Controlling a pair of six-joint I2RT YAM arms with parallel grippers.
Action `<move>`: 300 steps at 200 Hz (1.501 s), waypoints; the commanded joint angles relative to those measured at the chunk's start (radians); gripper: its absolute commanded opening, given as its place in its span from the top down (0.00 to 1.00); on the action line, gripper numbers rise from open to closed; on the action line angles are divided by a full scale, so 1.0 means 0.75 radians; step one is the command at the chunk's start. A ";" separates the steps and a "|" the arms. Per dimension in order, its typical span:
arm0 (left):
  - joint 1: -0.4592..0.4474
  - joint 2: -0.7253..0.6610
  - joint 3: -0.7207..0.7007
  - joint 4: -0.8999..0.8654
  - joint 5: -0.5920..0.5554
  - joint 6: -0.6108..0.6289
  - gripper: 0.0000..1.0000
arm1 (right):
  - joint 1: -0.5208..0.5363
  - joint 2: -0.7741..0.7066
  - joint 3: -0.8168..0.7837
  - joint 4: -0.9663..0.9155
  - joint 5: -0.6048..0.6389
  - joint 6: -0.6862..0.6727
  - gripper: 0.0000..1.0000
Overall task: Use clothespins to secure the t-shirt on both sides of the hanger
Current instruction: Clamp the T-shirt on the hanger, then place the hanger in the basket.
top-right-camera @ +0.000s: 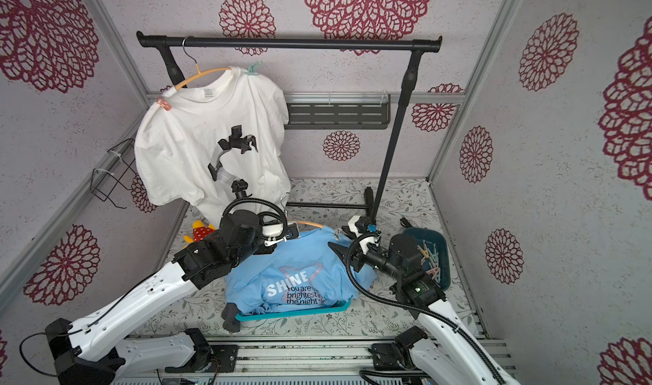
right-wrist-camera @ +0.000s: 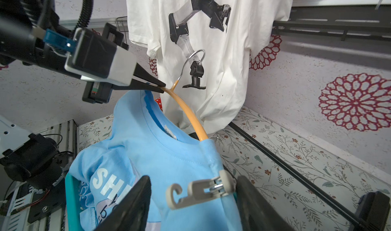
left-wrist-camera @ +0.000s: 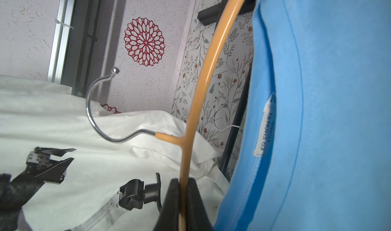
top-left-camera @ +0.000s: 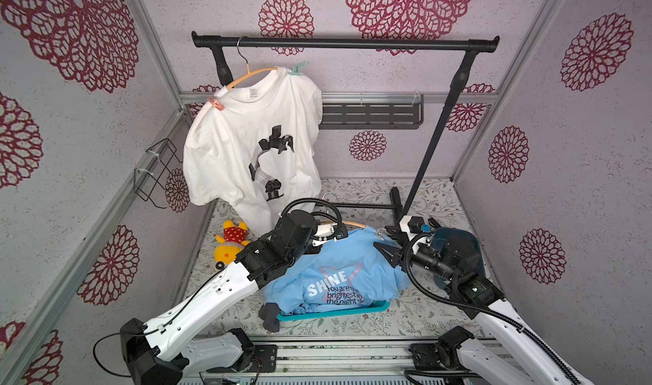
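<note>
**Blue t-shirt** (top-left-camera: pixel 338 259) draped on an orange hanger (left-wrist-camera: pixel 203 71), with its lower part lying in a teal tray (top-left-camera: pixel 335 315) on the floral desk (top-left-camera: pixel 416 316). The left pincer (left-wrist-camera: pixel 183 182) is clamped on the hanger's bare arm, beside the hook stem at the open collar. A whitish clothespin (right-wrist-camera: pixel 198 190) is clipped on the shirt's shoulder on the side toward the right arm. The right pincer (right-wrist-camera: pixel 193 179) straddles it, jaws apart, one finger on each side; whether they touch it cannot be told. Behind, a white t-shirt (top-left-camera: pixel 247 136) hangs from the black rail (top-left-camera: pixel 345 43), with a pink clothespin (top-left-camera: pixel 216 103) and a mint clothespin (top-left-camera: pixel 298 68) on its two shoulders. In a top view, a dark blue bin (top-right-camera: pixel 435 236) near the right arm holds further clothespins (top-right-camera: pixel 432 256).
</note>
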 commanded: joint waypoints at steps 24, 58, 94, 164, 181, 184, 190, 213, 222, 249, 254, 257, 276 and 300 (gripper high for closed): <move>0.001 0.042 0.056 0.024 -0.019 -0.026 1.00 | 0.012 -0.091 0.012 0.013 -0.041 0.054 0.23; 0.001 0.067 0.077 -0.044 0.010 -0.083 1.00 | 0.013 -0.182 0.014 -0.024 0.152 0.220 0.18; 0.001 0.093 0.105 -0.188 0.089 -0.218 1.00 | 0.005 -0.230 0.052 -0.260 0.937 0.472 0.19; 0.029 0.190 0.102 -0.264 0.162 -0.365 1.00 | -0.361 0.011 0.112 -0.625 1.136 0.752 0.34; 0.043 0.218 0.114 -0.263 0.216 -0.398 1.00 | -0.501 0.057 0.085 -0.612 1.059 0.742 0.39; 0.046 0.223 0.117 -0.263 0.224 -0.403 1.00 | -0.530 0.066 0.079 -0.607 1.044 0.739 0.40; 0.048 0.235 0.119 -0.265 0.239 -0.412 1.00 | -0.589 0.087 0.063 -0.590 1.009 0.740 0.43; 0.052 0.265 0.134 -0.313 0.214 -0.419 1.00 | -0.785 0.179 -0.016 -0.490 0.865 0.761 0.45; 0.055 0.265 0.122 -0.306 0.184 -0.427 1.00 | -0.857 0.231 -0.036 -0.442 0.793 0.745 0.46; 0.085 0.286 0.081 -0.281 0.232 -0.460 1.00 | -0.972 0.448 -0.012 -0.368 0.672 0.605 0.51; 0.090 0.295 0.077 -0.278 0.237 -0.466 1.00 | -0.975 0.495 0.003 -0.362 0.650 0.554 0.51; 0.093 0.301 0.076 -0.277 0.237 -0.469 1.00 | -0.975 0.521 0.011 -0.359 0.645 0.531 0.51; 0.104 0.332 0.074 -0.271 0.232 -0.479 1.00 | -0.983 0.691 0.073 -0.372 0.636 0.473 0.54; 0.155 0.360 0.097 -0.278 0.285 -0.539 1.00 | -0.984 0.869 0.165 -0.422 0.636 0.383 0.59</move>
